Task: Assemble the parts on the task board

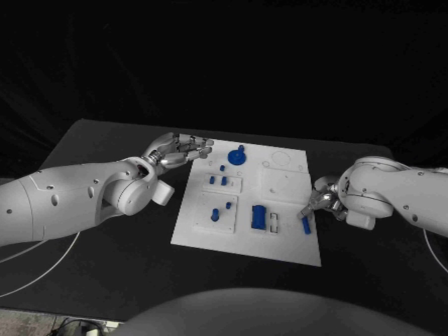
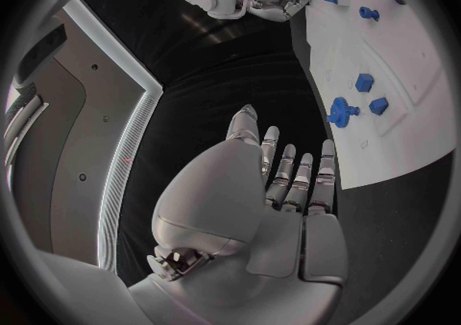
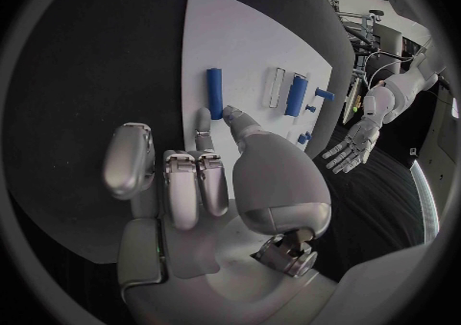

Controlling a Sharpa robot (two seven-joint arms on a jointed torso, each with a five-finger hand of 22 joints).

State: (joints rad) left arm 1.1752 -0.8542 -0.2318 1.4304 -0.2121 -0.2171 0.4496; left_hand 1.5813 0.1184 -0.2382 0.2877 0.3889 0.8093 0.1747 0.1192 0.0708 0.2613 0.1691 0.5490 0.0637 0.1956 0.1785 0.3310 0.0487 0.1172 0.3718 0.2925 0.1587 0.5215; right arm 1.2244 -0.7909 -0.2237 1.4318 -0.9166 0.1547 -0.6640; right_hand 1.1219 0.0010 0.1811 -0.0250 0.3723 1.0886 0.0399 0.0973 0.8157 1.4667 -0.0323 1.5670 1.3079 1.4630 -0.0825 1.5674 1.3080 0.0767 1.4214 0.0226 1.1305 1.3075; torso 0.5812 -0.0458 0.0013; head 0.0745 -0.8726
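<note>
Task board (image 1: 285,183): white plate lying flat in the middle of the black table (image 1: 103,150), its long sides running away from the robot. Parts on the board: a blue gear-shaped piece (image 1: 236,155) with a short stem, near the far left corner; two small blue blocks (image 1: 218,180) just below it on a raised white tile; a small blue peg (image 1: 223,168) between the gear and those blocks; a further pair of small blue pieces (image 1: 220,211) on the near-left tile; a larger blue block (image 1: 258,217) standing in the near middle, just beside a narrow white frame (image 1: 274,222); a blue bar (image 1: 306,224) at the board's near right edge. Right hand (image 1: 318,203): at the right edge of the board, thumb and a fingertip (image 3: 203,121) reaching to one end of the blue bar and touching it or nearly so, remaining fingers curled in toward the palm; whether the bar is actually pinched cannot be told. Left hand (image 1: 178,149): held off the far left corner of the board, near the gear, fingers (image 2: 288,171) straight and slightly spread, holding nothing, apart from the board.
</note>
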